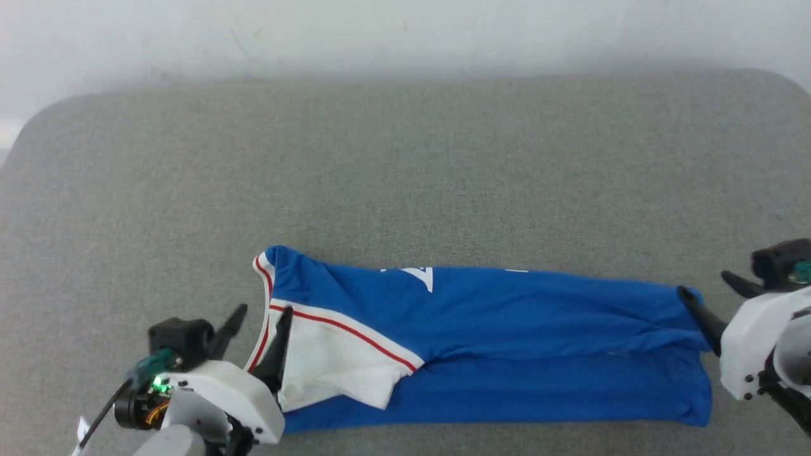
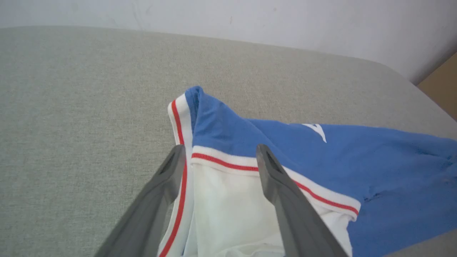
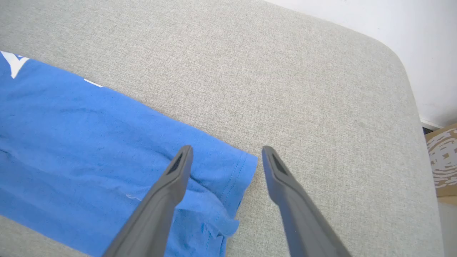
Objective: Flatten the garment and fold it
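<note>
The garment [image 1: 507, 316] is a royal-blue shirt lying as a long folded band across the near part of the grey table, its white sleeve [image 1: 329, 361] with red trim at the left end. My left gripper [image 1: 266, 310] stands open at that end. In the left wrist view its fingers straddle the striped edge of the garment [image 2: 321, 153], left gripper [image 2: 220, 148] holding nothing. My right gripper [image 1: 703, 283] is open at the blue hem on the right. In the right wrist view one finger lies over the garment [image 3: 89, 135] corner, the other over bare table, right gripper [image 3: 227, 148].
A grey fabric-covered table [image 1: 405, 158] with rounded far corners stretches behind the shirt, ending at a white wall [image 1: 405, 31]. A cardboard box [image 3: 442, 160] stands on the floor beyond the table's right edge.
</note>
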Available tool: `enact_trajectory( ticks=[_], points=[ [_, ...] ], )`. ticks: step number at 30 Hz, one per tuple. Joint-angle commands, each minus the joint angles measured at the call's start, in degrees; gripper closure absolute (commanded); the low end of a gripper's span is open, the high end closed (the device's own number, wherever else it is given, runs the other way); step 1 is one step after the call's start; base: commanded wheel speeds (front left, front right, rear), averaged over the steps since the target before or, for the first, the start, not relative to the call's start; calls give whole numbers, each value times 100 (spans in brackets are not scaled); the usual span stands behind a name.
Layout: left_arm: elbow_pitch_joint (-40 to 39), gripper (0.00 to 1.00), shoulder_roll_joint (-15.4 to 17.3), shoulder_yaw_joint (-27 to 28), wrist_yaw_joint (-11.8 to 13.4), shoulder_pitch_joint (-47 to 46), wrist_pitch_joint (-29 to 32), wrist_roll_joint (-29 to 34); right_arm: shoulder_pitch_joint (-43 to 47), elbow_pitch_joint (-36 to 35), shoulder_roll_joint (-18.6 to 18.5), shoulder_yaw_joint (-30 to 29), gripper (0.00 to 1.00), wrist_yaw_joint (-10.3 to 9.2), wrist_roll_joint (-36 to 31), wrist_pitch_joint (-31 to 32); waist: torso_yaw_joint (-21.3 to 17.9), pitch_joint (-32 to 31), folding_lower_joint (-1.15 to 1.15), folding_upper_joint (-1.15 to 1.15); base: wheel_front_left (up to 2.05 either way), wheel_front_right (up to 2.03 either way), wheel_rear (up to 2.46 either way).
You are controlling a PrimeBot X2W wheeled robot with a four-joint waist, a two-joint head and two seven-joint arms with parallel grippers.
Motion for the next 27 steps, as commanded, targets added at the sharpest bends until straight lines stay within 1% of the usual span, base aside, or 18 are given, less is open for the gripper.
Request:
enact_trajectory(
  ticks=[1, 2, 4, 6, 7, 8, 9, 11, 12, 14, 17, 21, 23, 27],
  points=[
    [-48, 0, -136, 152, 108, 90, -354, 2, 178, -108, 161, -231, 0, 29, -69, 91, -8, -76, 0, 0, 0, 0, 0],
    [-65, 0, -212, 243, 164, 115, -594, 43, 271, -177, 293, -439, 0, 29, -120, 178, -7, -87, 0, 0, 0, 0, 0],
    [-102, 0, -386, 436, 242, 153, -867, 159, 460, -299, 621, -871, 0, 29, -239, 362, 3, -99, 0, 0, 0, 0, 0],
    [-153, 0, -605, 711, 320, 210, -965, 319, 642, -387, 990, -1292, 0, 29, -403, 564, 13, -96, 0, 0, 0, 0, 0],
    [-227, 0, -734, 908, 315, 244, -977, 410, 718, -426, 1173, -1492, 0, 29, -502, 659, 18, -86, 0, 0, 0, 0, 0],
    [-375, 0, -917, 1233, 298, 281, -981, 547, 785, -467, 1352, -1679, 0, 29, -605, 737, 31, -71, 0, 0, 0, 0, 0],
    [-375, 0, -917, 1233, 298, 281, -981, 547, 785, -467, 1352, -1679, 0, 29, -605, 737, 31, -71, 0, 0, 0, 0, 0],
    [-620, 0, -1267, 1914, 242, 465, -984, 956, 879, -531, 1729, -2020, 0, 29, -772, 857, 44, -44, 0, 0, 0, 0, 0],
    [-715, 0, -1426, 2207, 201, 578, -984, 1192, 904, -546, 1917, -2180, 0, 29, -834, 898, 50, -32, 0, 0, 0, 0, 0],
    [-860, 0, -1688, 2628, 26, 789, -985, 1672, 944, -550, 2203, -2414, 0, 29, -974, 975, 67, -3, 0, 0, 0, 0, 0],
    [-954, 0, -1941, 2908, -282, 1001, -986, 2383, 946, -477, 2512, -2704, 0, 29, -1139, 1031, 100, 49, 0, 0, 0, 0, 0],
    [-968, 0, -2241, 3044, -594, 1136, -986, 3036, 856, -227, 2735, -3065, 0, 29, -1293, 1028, 188, 140, 0, 0, 0, 0, 0],
    [-968, 0, -2392, 3114, -719, 1162, -986, 3226, 775, -74, 2801, -3235, 0, 29, -1372, 985, 234, 194, 0, 0, 0, 0, 0],
    [-933, 0, -2581, 3269, -965, 1142, -987, 3464, 568, 286, 2880, -3395, 0, 29, -1364, 911, 319, 309, 0, 0, 0, 0, 0]
  ],
)
